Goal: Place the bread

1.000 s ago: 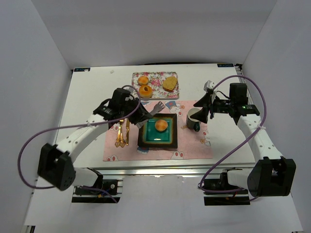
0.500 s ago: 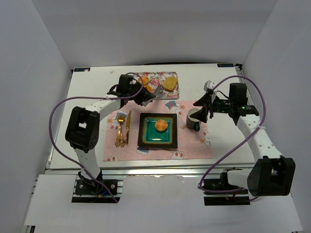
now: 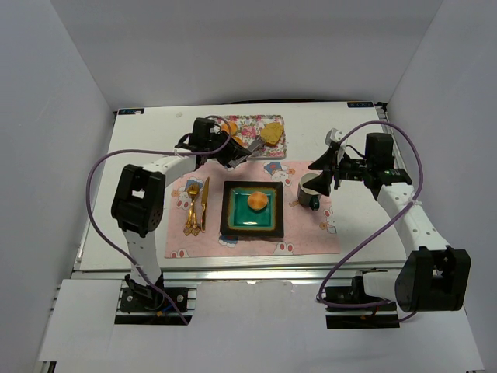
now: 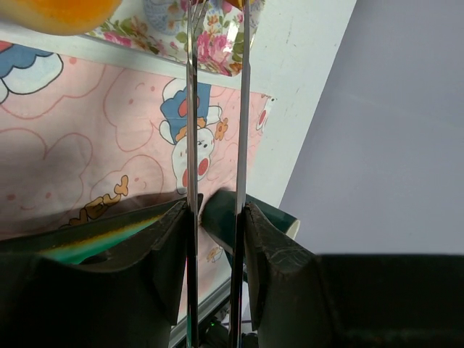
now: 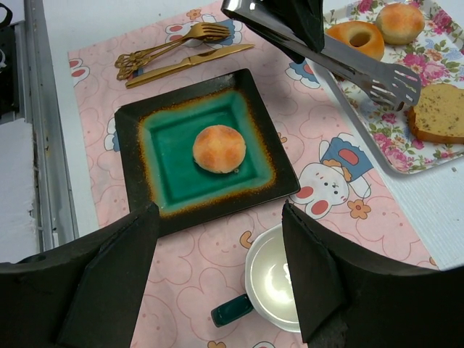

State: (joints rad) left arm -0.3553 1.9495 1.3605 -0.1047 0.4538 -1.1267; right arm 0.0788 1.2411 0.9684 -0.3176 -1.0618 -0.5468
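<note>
A round golden bread [image 3: 258, 200] [image 5: 219, 148] lies in the middle of the square teal plate [image 3: 233, 225] [image 5: 130, 123], with nothing touching it. My left gripper [image 3: 213, 144] [image 4: 216, 210] is shut on metal tongs [image 3: 247, 148] [image 5: 341, 61] [image 4: 192, 145], back at the near edge of the floral tray [image 3: 276, 146] [image 5: 435, 163]. The tong tips are empty and reach over the tray. Over the mug [image 3: 311, 186] [image 5: 272, 283], right of the plate, hangs my right gripper [image 3: 330, 167] [image 5: 217, 210], open and holding nothing.
The tray holds a doughnut [image 5: 355, 38], a bun [image 5: 395, 20] and a slice of cake [image 5: 438, 112]. A gold fork and knife [image 3: 196, 208] [image 5: 170, 47] lie left of the plate on the pink placemat [image 3: 311, 233]. White walls close in the table.
My left arm has swung back from the plate to the tray, taking the empty tongs with it. The bread stays on the plate. The right arm has not moved.
</note>
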